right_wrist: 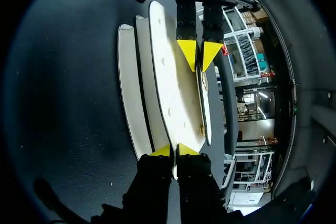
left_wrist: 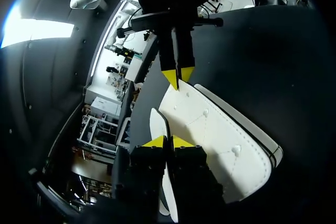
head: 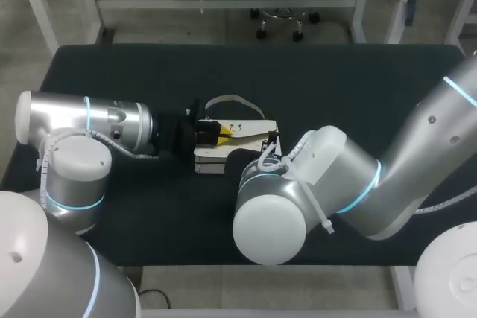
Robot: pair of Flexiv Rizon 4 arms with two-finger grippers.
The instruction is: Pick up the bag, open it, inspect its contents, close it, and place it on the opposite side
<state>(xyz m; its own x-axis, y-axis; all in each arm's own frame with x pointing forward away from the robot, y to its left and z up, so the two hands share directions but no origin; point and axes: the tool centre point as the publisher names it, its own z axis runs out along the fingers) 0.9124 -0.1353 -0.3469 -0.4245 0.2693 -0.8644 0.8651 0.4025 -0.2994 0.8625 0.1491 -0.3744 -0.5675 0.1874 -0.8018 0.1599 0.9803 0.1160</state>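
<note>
The bag [head: 250, 129] lies near the middle of the dark table [head: 358, 87]. To its left, the left arm [head: 112, 124] lies level over the cloth and fills that stretch. Behind the bag, bare tabletop runs to the far edge, and to its right more bare cloth spreads toward the far right corner.

The left pincer [head: 214, 133] sits at the bag's left end, clenched on the thin white edge of the top flap; in its wrist view the edge runs between the two pressed yellow tips. A strap [head: 227, 100] loops out behind the bag on the cloth. The right pincer [right_wrist: 173, 150] meets the bag's right end, clamped on the edge of the white panel below the flap, so the two pincers face each other along the bag. The flap stands lifted off the stacked white layers below.

From above, the right arm's wrist [head: 272, 217] covers the bag's near right corner and the right pincer's fingers. The inside of the bag cannot be made out in any view.
</note>
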